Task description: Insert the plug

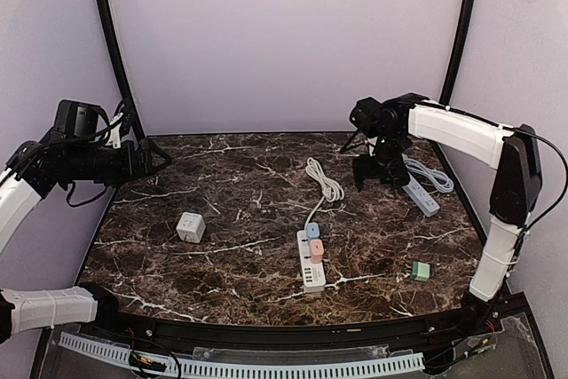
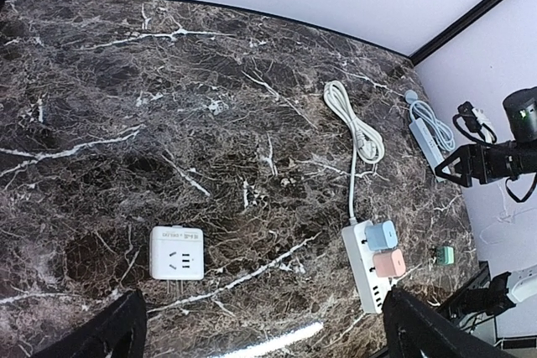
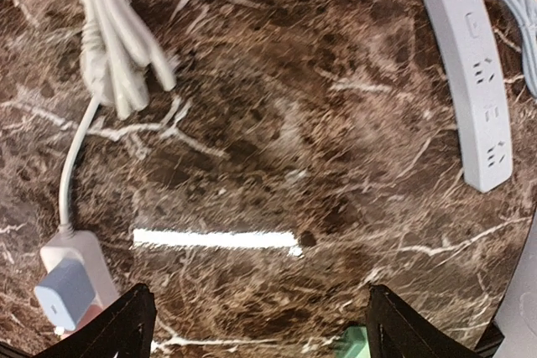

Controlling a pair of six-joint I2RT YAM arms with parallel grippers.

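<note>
Marble with white veins formed the table [image 1: 248, 166]. On it the white cube plug [image 1: 190, 226] lay loose toward the left, socket face up, well apart from the white power strip [image 1: 310, 272]. A blue plug [image 1: 312, 230] and a pink plug [image 1: 314, 247] sat side by side in that strip. A small green plug [image 1: 420, 270] lay to the strip's right; its pins were too small to make out. The left gripper [image 1: 162, 158] hung over the table's far left edge, fingers spread and empty. The right gripper [image 1: 377, 179] hovered beside the grey power strip [image 1: 422, 194], apparently wide apart and empty too, though its wrist view was blurred. A coiled cord [image 1: 325, 180] lay near it.
</note>
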